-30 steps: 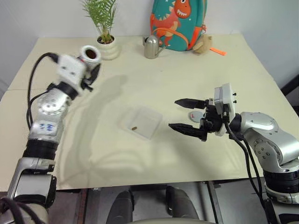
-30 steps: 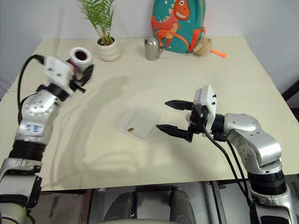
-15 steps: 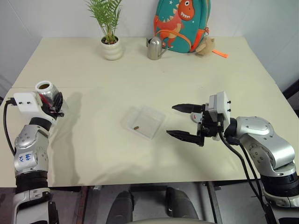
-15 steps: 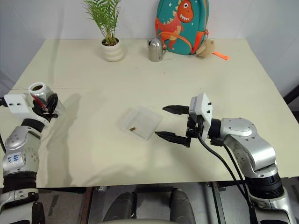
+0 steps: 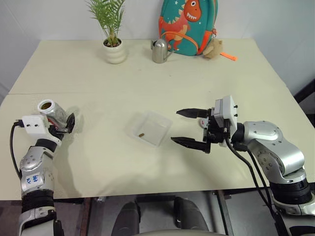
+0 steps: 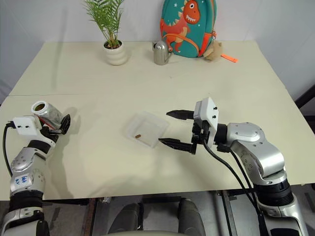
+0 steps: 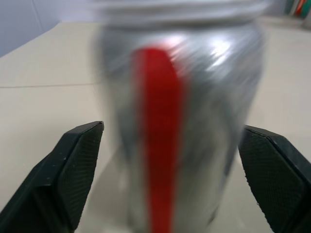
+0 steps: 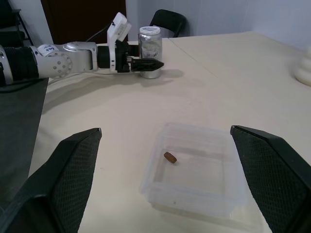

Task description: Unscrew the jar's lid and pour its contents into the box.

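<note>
Your left gripper [image 6: 58, 125] stood with fingers spread wide around the upright, lidless jar [image 6: 45, 112] at the table's [image 6: 147, 73] left edge. The box [image 6: 147, 129], holding one brown pellet [image 6: 139, 136], lay well to its right, just beside your wide-open, empty right gripper [image 6: 171, 129].

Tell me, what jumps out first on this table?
The bright dinosaur backpack at the table's far edge grabs the eye, with a potted plant and a metal watering can beside it. Mid-table sits a clear box holding one brown bit. At the left edge an open jar stands between the left gripper's open fingers.
</note>
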